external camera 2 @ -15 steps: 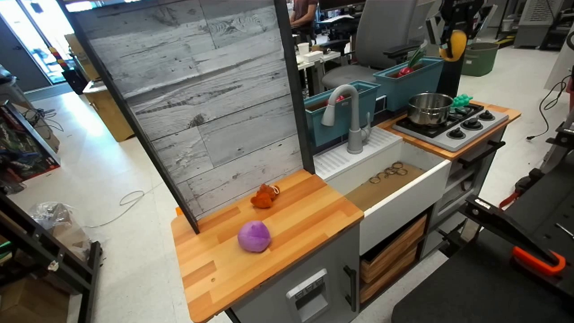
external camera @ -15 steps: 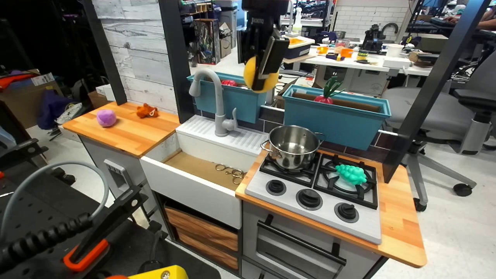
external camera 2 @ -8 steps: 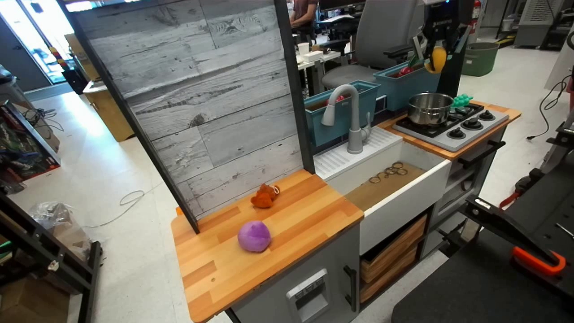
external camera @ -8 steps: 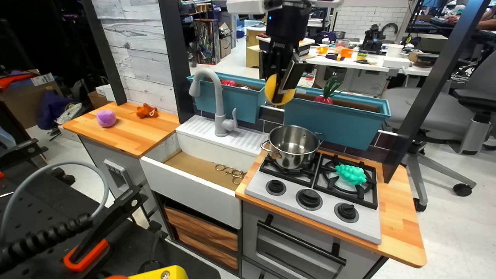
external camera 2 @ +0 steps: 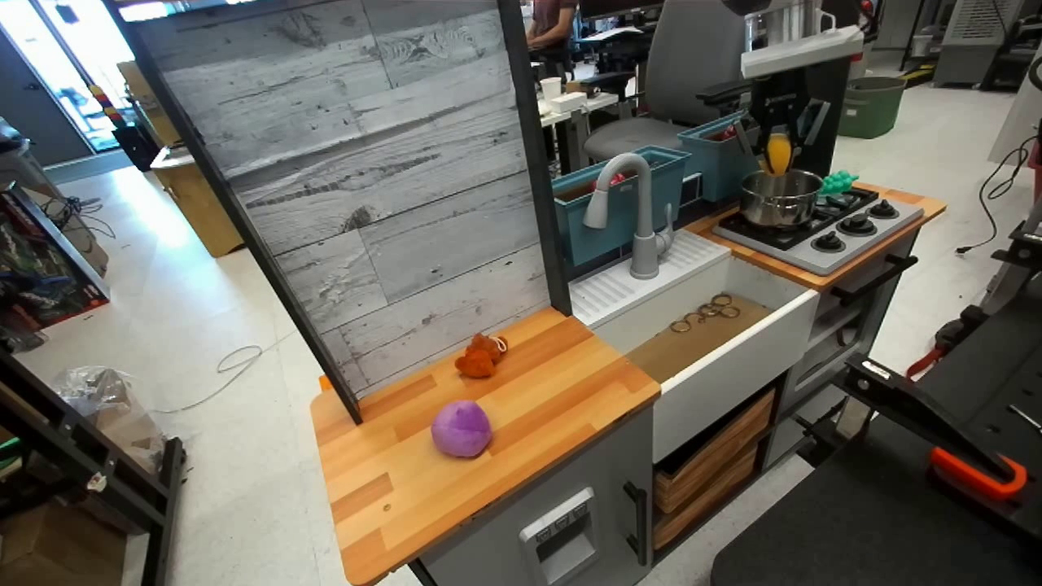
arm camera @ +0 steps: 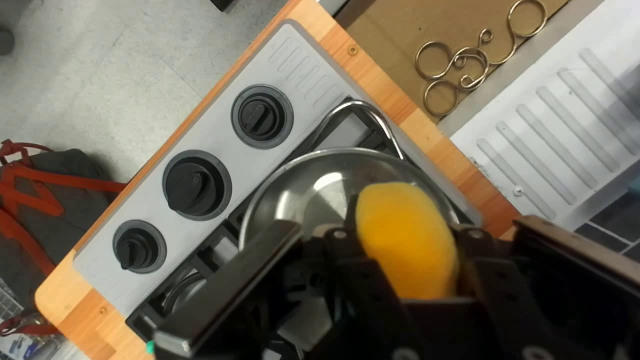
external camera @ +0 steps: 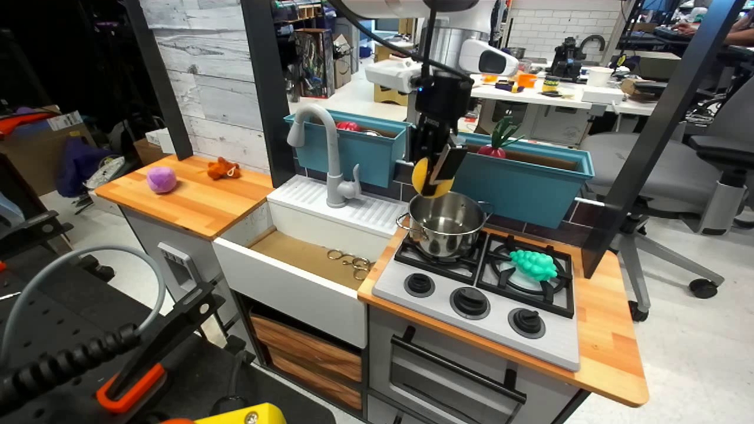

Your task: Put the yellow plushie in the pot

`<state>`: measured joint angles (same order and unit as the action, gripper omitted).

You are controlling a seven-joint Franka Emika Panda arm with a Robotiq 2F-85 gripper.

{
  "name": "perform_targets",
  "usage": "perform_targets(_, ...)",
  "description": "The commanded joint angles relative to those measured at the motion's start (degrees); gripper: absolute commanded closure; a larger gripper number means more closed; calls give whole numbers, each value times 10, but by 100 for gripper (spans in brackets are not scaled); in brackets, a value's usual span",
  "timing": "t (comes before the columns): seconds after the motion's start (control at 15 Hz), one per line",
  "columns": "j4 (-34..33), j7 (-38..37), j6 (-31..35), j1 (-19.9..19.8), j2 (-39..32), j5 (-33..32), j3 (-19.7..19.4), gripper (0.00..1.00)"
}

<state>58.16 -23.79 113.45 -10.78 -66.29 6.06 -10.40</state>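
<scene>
In an exterior view, the end effector (external camera: 435,178) is grasping the yellow plushie (external camera: 420,176), whose soft body comes out at both sides of it. The pot (external camera: 449,243) stands on the stove (external camera: 498,321), under the end effector, and the yellow plushie covers a part of its far rim; I cannot tell whether the lower part of the yellow plushie is inside. The teal-green object (external camera: 533,265) lies on the same stove, to the lower right of the end effector.

In an exterior view, the purple object (external camera 2: 461,429) and the orange-red item (external camera 2: 479,358) rest near each other, not touching, on the wooden surface (external camera 2: 562,391), far to the lower left of the end effector. The grey faucet (external camera 2: 643,216) is nearer, also on this left side.

In the wrist view, the yellow plushie hides a part of the mouth of the pot. Three black knobs (arm camera: 192,185) are at the upper left of the end effector, and some thin metal rings (arm camera: 489,64) are at its upper right
</scene>
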Motion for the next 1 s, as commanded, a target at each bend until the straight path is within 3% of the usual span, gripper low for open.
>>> perform_targets(0.0, -106, -30, -53, -10, -66, -4, -3, 95)
perform_targets(0.4, -178, -59, -100, -26, -114, -2, -1, 95)
perform_targets(0.47, -187, -64, -107, -29, -119, -1, 0, 89)
perform_targets(0.53, -194, -66, -114, -30, -122, -1, 1, 53)
perform_targets(0.67, -211, -63, -128, -32, -131, -3, 4, 45)
perform_targets(0.93, -214, -48, -122, -18, -123, -5, -1, 16)
